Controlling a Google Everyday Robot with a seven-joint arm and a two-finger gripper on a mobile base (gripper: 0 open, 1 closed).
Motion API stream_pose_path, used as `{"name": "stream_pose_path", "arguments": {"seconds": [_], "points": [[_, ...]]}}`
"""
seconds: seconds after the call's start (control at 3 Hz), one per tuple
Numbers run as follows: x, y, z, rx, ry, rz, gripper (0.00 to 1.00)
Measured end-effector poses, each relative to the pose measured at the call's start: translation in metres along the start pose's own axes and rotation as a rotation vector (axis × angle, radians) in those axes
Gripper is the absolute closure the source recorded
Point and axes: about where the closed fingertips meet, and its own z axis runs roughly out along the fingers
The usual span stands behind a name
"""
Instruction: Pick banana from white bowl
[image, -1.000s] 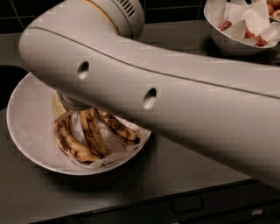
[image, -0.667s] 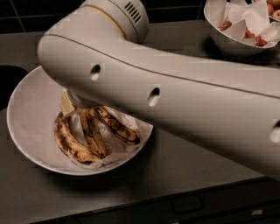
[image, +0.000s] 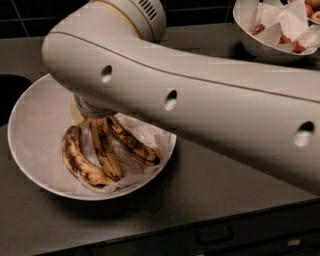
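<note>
The wide shallow white bowl (image: 35, 125) sits at the left of the dark counter, lined with crumpled white paper. A bunch of three brown-spotted bananas (image: 102, 150) lies in it, stems pointing toward the back. My big white arm (image: 200, 100) crosses the view above the bowl. My gripper (image: 89, 107) reaches down under the arm at the stem end of the bananas; only its grey base and a pale cream finger show, and the rest is hidden by the arm.
A smaller, deeper white bowl (image: 255, 42) with paper and red bits stands at the back right. The dark counter (image: 210, 185) has its front edge low in view, with a drawer front below. A dark tiled wall runs behind.
My arm has shifted to the right across the view, uncovering more of the bowl's left side. The bananas lie where they were.
</note>
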Motion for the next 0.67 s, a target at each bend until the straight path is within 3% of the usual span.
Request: {"name": "stream_pose_path", "arguments": {"seconds": [0.33,0.67], "points": [[0.0,0.0,0.0,0.0,0.0,0.0,0.63],[-0.0016,0.0021,-0.0006,-0.005,-0.005,-0.004,0.66]]}}
